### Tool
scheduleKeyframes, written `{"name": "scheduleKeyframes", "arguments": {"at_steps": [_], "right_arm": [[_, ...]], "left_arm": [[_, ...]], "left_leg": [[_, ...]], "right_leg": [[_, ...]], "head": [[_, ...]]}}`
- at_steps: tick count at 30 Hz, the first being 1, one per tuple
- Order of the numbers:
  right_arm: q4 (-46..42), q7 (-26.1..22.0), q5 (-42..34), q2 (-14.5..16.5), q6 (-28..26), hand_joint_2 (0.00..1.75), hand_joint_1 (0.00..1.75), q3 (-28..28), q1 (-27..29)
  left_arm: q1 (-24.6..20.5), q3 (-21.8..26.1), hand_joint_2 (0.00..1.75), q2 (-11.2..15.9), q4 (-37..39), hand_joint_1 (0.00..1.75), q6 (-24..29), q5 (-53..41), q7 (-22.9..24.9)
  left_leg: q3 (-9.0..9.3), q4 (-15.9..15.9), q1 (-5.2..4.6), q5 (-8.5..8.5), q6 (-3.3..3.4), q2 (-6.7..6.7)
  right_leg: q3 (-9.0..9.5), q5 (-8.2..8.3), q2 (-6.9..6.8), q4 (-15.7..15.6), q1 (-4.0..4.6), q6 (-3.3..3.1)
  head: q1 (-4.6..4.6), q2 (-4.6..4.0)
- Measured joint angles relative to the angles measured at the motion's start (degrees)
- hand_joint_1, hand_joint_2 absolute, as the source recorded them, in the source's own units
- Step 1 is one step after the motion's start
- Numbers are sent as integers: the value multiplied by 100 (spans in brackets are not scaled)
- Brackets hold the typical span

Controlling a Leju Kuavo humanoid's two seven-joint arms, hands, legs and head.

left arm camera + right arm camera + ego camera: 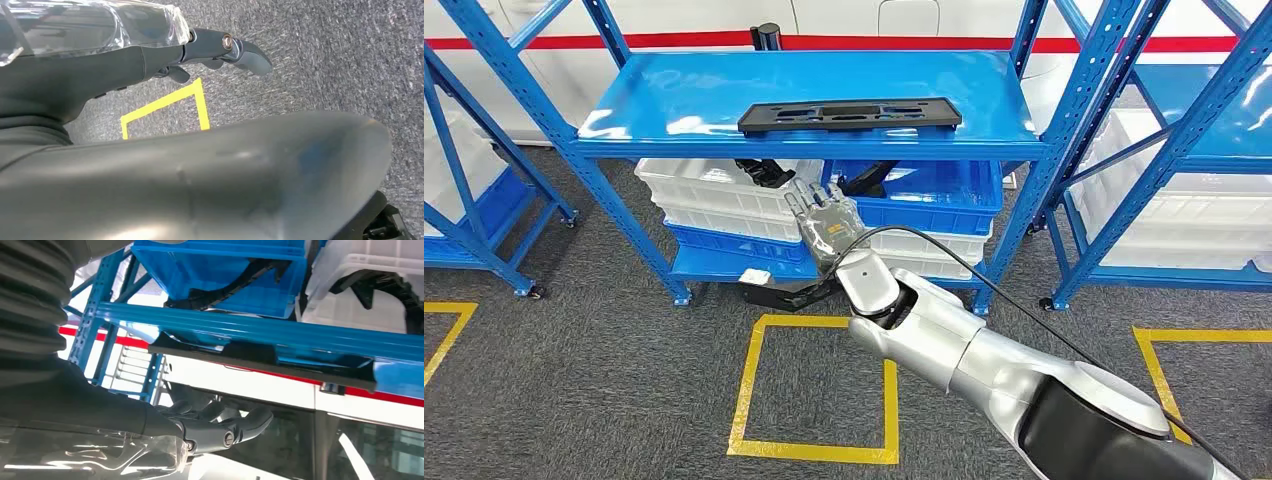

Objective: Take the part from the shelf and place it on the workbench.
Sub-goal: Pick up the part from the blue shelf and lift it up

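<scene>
Blue steel shelving [824, 145] is filling the upper half of the head view. On its top shelf, upper centre, the part [849, 115], a long flat black plate with cut-outs, is lying untouched. It is looking light, stiff and smooth; taking it across its middle seems safest. The right hand [824, 222] is reaching below the shelf edge, fingers loosely spread, holding nothing. The left hand [225, 50] is hanging over grey carpet, grip indeterminable. Uprights flank the shelf; room above is open.

My arm [984, 360] is silver with a black cover, my fingers [809, 200] grey. The part [850, 114] is black on a glossy blue shelf [674, 95]. Below sit white bins [714, 195] and a blue bin [944, 200]. The floor [604, 380] is speckled grey carpet with yellow taped squares [749, 385]; the wall [684, 20] is white with a red stripe [674, 41].
</scene>
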Motion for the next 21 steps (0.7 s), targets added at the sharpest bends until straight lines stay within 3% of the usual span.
{"name": "scheduleKeyframes", "arguments": {"at_steps": [12,15,17,19,21], "right_arm": [[0,-48,-14,58,-37,175,0,13,-27],[0,-51,-16,75,-38,175,0,19,-44],[1,-52,-17,96,-42,175,0,17,-75],[2,-57,-20,106,-53,175,0,15,-107],[5,-64,-25,103,-61,175,0,16,-109]], "left_arm": [[0,-15,0,2,8,0,-15,-20,-21],[-1,-16,0,2,22,0,-15,-20,-34],[-5,-16,0,-2,26,0,-16,-22,-48],[-12,-16,0,-7,27,0,-16,-30,-57],[-14,-16,0,-10,28,0,-18,-35,-62]], "left_leg": [[-47,67,-4,-19,24,-1],[-82,85,-9,-20,47,0],[-46,12,10,26,100,10],[13,-99,49,87,154,28],[27,-135,66,104,169,36]], "right_leg": [[-21,16,-2,1,-16,22],[-37,37,-1,-15,-18,54],[-47,34,1,-22,-14,97],[-202,-137,4,286,-7,136],[-616,-448,5,1064,-14,169]], "head": [[-1,-1],[-1,-1],[0,0],[5,-1],[9,-1]]}}
